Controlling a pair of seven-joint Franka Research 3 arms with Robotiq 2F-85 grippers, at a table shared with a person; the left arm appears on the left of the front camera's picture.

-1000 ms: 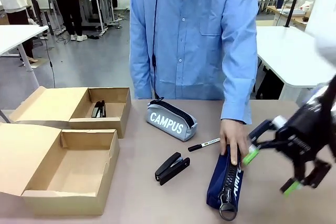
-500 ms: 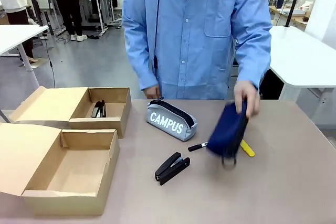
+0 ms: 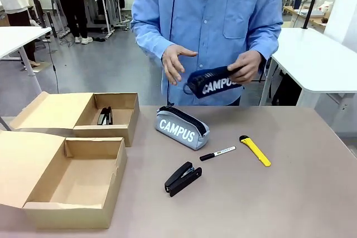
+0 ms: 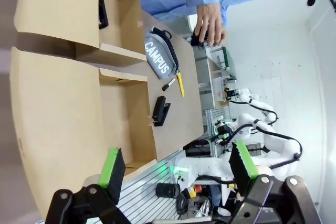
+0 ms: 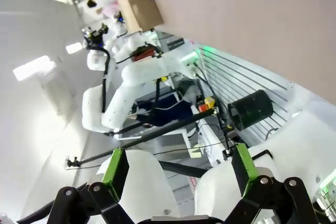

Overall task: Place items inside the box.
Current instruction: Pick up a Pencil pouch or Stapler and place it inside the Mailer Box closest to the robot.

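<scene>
Having been picked up off the table [image 3: 312, 193] by the person, the navy pencil case [image 3: 215, 80] is held at chest height in one hand [image 3: 245, 66], with the other hand [image 3: 174, 62] spread open just beside it. A second ago it lay on the table's right side under that hand, with the right gripper close by. Since then the case has been raised and the right arm has been drawn back.

In the right wrist view the right gripper [image 5: 178, 170] is seen with its fingers spread wide and nothing between them, aimed past the table edge. The left gripper [image 4: 177, 164] is likewise released and empty, with the box's lid flap before it.

By the lift the yellow cutter [image 3: 255, 150] has been uncovered — it lies near where the case lay, just beside the marker pen [image 3: 217, 153]. The grey pencil case [image 3: 182, 127] and the stapler [image 3: 183, 178] are left untouched near the middle. The box [image 3: 78, 215] stands open at the near left, and nothing is seen in it (a dark object lies in the smaller box [image 3: 106, 132] behind it).

Nothing has been packed yet, it is judged — and the navy case is out of the grippers' easy reach unless it is handed over or set down.
</scene>
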